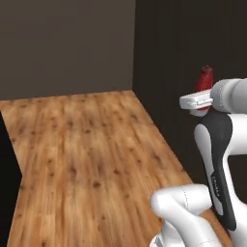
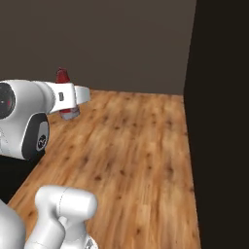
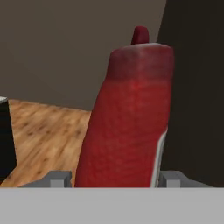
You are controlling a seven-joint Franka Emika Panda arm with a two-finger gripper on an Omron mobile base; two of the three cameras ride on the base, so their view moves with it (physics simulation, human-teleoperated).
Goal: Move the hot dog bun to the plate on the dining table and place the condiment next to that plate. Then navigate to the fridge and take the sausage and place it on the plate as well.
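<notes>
Wood plank floor point(image 1: 82, 159), warm brown with knots, runs back to a flat grey-brown wall point(image 1: 67, 46); tall matte black panel point(image 2: 221, 121) closes off the right side.

Condiment point(image 3: 127, 118) is up in the air, clamped in the gripper point(image 3: 114, 177). Fingers point(image 3: 56, 178) sit on either side of the bottle's lower body and press on it, jaws apart by the bottle's width. Bottle stands roughly upright in the hand, leaning a bit, narrow tip on top.

Left base view: bottle top point(image 1: 205, 79) pokes above the white hand point(image 1: 197, 101), dark panel behind it. Right base view: red tip point(image 2: 62, 76) above the hand, pale lower end point(image 2: 69, 113) hanging just below it, wall and floor behind.

Nothing close to the bottle; floor under it is bare, well below. Black panel is well away from it on the right. A dark block point(image 3: 6, 135) with a pale top edge sits at the hand view's left edge, can't tell what it is.

Bottle: slim, tapered, mottled red skin, darker band under the shoulder, small rounded nozzle, pale strip along one lower edge.
</notes>
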